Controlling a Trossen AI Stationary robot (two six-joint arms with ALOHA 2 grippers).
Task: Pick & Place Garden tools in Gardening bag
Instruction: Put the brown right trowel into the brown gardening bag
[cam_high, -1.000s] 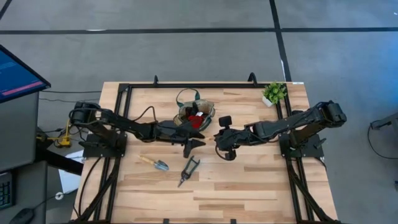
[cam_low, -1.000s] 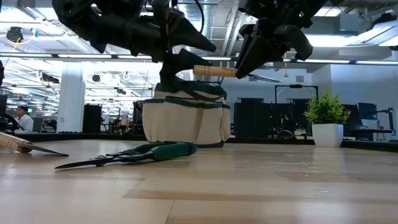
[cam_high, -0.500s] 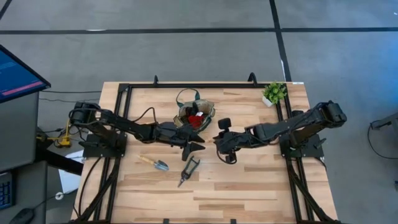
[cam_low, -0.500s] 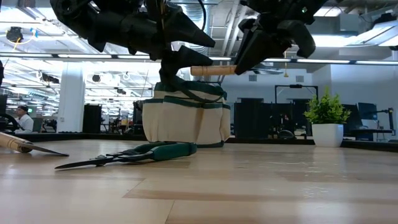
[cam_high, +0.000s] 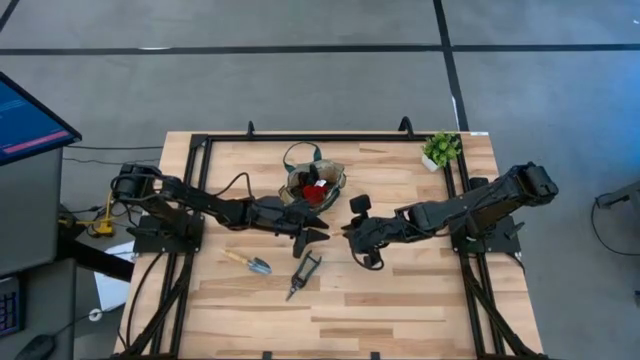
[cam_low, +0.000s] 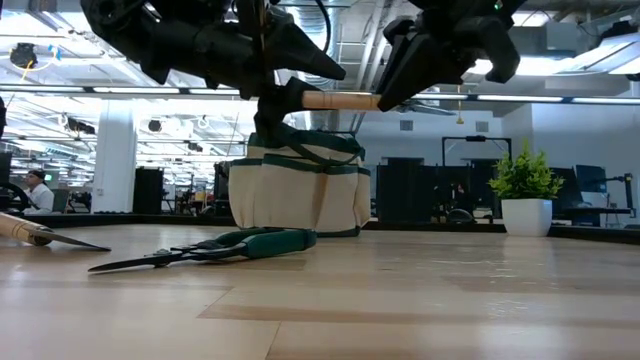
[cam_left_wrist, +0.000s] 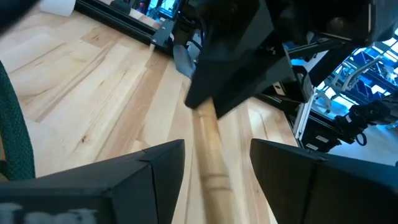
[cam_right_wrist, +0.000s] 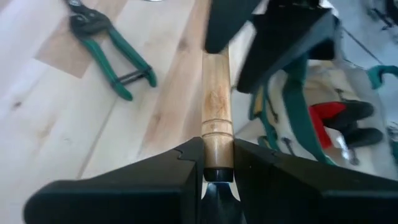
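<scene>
The right claw (cam_right_wrist: 216, 167) is clamped on the wood-handled tool (cam_right_wrist: 215, 118) and holds it up in the air, level, just in front of the gardening bag (cam_low: 297, 196). The left claw (cam_left_wrist: 217, 165) is spread apart around the other end of the wooden handle. The green-handled pruners (cam_low: 215, 247) and the trowel (cam_high: 248, 262) lie on the desk (cam_high: 400, 300).

Grey floor (cam_high: 300, 80) surrounds the wooden table (cam_high: 420, 300); ceiling strip lights (cam_low: 560, 98) glow behind.
</scene>
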